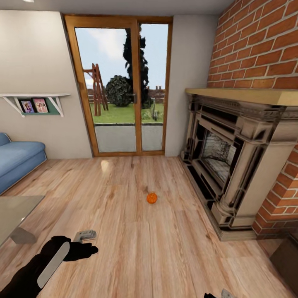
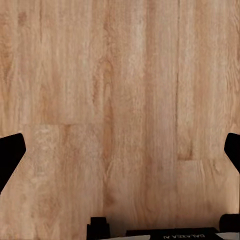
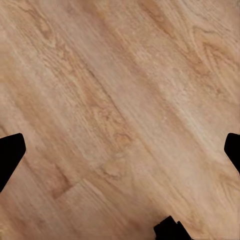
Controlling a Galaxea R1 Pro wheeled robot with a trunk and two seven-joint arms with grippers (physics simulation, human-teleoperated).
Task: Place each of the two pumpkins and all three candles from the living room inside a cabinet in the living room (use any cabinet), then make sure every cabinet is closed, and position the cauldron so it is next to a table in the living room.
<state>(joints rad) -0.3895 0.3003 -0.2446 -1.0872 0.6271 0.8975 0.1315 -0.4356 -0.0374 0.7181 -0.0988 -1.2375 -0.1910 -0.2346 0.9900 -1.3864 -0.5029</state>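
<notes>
Low at frame's bottom left, the left claw (image 1: 85, 236) gapes empty; right likewise. Mid-frame, small ribbed orange pumpkin (image 1: 152, 198) looks light, rigid, roll-prone: pinch across ribs.

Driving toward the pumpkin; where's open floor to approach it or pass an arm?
Bare planks surround the pumpkin, from the glass door back toward the left gripper. Tighter on the right along the fireplace base, and on the left by the table corner and sofa.

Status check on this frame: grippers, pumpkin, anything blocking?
Left gripper open, empty. Right gripper open, empty. Pumpkin on floor ahead, near fireplace. Nothing in the way.
</notes>
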